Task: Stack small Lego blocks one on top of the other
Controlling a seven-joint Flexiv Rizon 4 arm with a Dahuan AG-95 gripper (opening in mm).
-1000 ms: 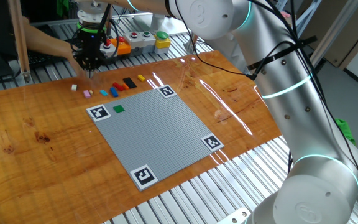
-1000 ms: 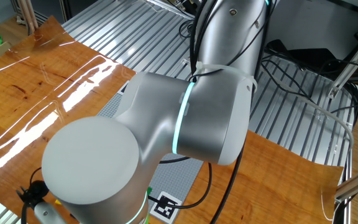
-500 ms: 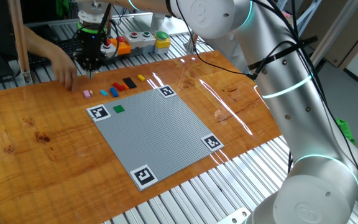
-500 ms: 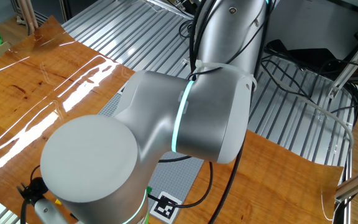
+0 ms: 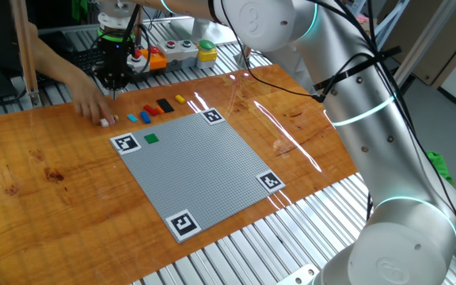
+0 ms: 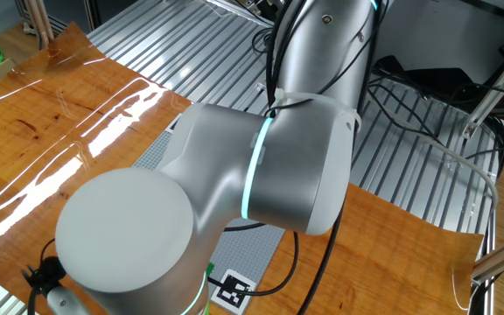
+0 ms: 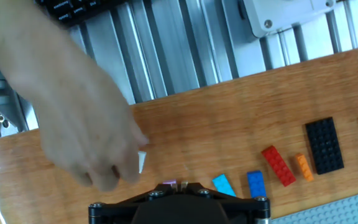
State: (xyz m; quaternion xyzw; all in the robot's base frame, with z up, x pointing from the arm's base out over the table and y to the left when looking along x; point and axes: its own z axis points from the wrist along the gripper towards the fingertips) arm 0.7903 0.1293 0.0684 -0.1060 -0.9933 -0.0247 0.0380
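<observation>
Hovering: my gripper (image 5: 113,89) hangs clenched and empty near the table's (image 5: 54,206) far edge.
Blocks: the small Lego blocks (image 5: 155,109) lie in a row just off the baseplate's (image 5: 200,170) far edge, to the jaws' right in one fixed view.
Nearer: a person's hand (image 5: 93,105) sits beside the row's left end, closer than my fingers.
Hand view: the black block (image 7: 324,145) lies long axis away from camera.
Other fixed view: mostly the arm (image 6: 261,166) shows.

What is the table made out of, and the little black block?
The table looks like wood with a shiny varnish: brown grain, knots and bright glare streaks. The black block seems to be hard plastic, smooth with a slight sheen, with rows of round studs on top.
</observation>
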